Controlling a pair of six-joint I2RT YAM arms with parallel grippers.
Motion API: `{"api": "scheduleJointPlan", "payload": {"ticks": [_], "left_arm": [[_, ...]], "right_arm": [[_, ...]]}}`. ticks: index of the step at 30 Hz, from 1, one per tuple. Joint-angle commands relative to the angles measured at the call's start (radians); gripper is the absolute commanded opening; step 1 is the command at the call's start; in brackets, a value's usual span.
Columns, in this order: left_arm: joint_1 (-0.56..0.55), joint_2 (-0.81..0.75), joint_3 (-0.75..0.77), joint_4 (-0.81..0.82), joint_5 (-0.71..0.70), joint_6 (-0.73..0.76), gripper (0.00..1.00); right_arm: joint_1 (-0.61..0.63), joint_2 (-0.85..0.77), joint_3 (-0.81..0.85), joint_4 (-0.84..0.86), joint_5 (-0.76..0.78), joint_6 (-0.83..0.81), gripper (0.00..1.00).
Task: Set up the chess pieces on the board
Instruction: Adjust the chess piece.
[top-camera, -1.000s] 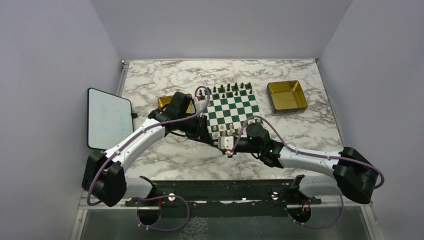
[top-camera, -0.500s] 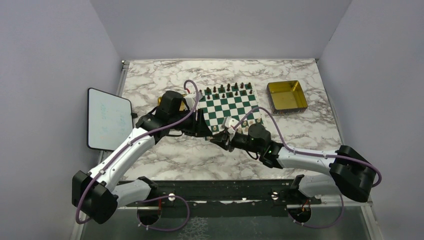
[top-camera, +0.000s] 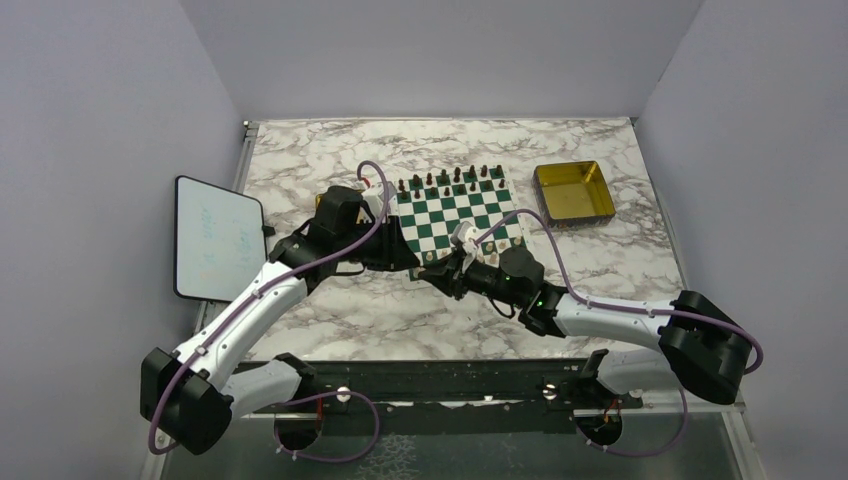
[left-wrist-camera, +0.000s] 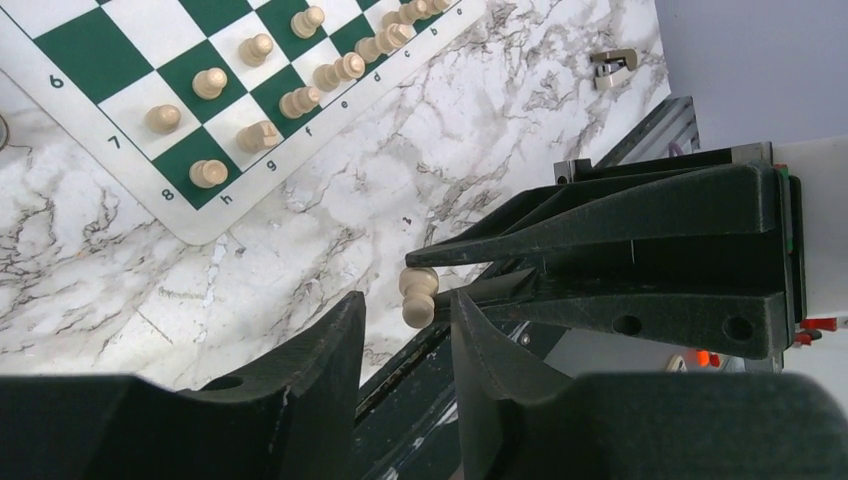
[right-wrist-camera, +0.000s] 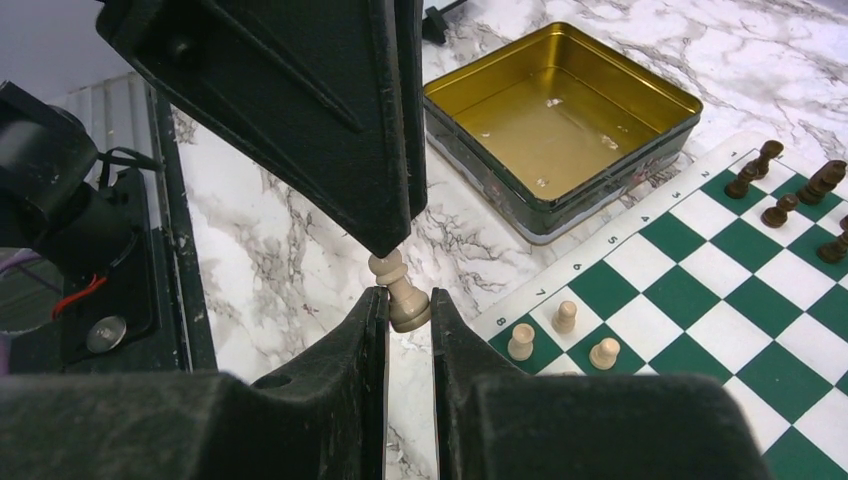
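Right gripper (right-wrist-camera: 408, 297) pinches pawn (right-wrist-camera: 395, 275) at base, frame centre; left gripper (left-wrist-camera: 406, 300) parted at its head. Likely light, stiff, slick: take the neck.

I count two hands on the rig, one left hand (left-wrist-camera: 405, 312) and one right hand (right-wrist-camera: 408, 300), with one cream piece (left-wrist-camera: 417, 297) between them. On the tabletop (top-camera: 330, 310) I see one board (top-camera: 455, 212), one white tablet (top-camera: 215, 238), and one gold tray (top-camera: 574, 190) plus a second gold tray (right-wrist-camera: 550, 120), so two. The standing cream pieces (left-wrist-camera: 258, 135) and dark pieces (top-camera: 457, 175) are too small for me to count.
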Motion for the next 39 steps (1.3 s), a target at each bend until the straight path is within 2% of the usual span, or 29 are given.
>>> {"api": "scheduleJointPlan", "payload": {"ticks": [1,12,19,23,26,29,33,34,35,39], "left_arm": [[-0.005,0.005,-0.021,0.073,0.009,-0.050,0.36],[-0.005,0.002,-0.072,0.135,0.049,-0.089,0.34],[-0.005,0.005,-0.068,0.159,0.049,-0.100,0.16],[-0.005,0.007,-0.063,0.164,0.060,-0.106,0.09],[-0.005,0.010,-0.057,0.165,0.054,-0.102,0.06],[-0.005,0.029,-0.030,0.140,0.039,-0.078,0.05],[-0.006,0.063,0.033,0.076,-0.029,-0.018,0.04],[-0.007,0.080,0.049,0.063,-0.047,0.004,0.04],[-0.007,0.099,0.070,0.047,-0.066,0.021,0.04],[-0.015,0.199,0.155,0.008,-0.151,0.079,0.03]], "right_arm": [[0.007,-0.001,0.003,0.054,0.037,0.034,0.01],[0.007,0.003,0.000,0.065,0.058,0.053,0.01],[0.007,0.001,-0.004,0.052,0.060,0.057,0.02],[0.007,-0.013,-0.012,0.042,0.083,0.067,0.08],[0.006,-0.024,-0.009,0.016,0.110,0.095,0.25],[0.007,-0.059,-0.010,-0.058,0.143,0.164,0.52],[0.007,-0.152,0.022,-0.322,0.153,0.225,0.80],[0.006,-0.183,0.026,-0.373,0.154,0.230,0.95],[0.007,-0.220,0.028,-0.425,0.163,0.239,0.99],[0.007,-0.389,0.053,-0.616,0.241,0.266,1.00]]}}
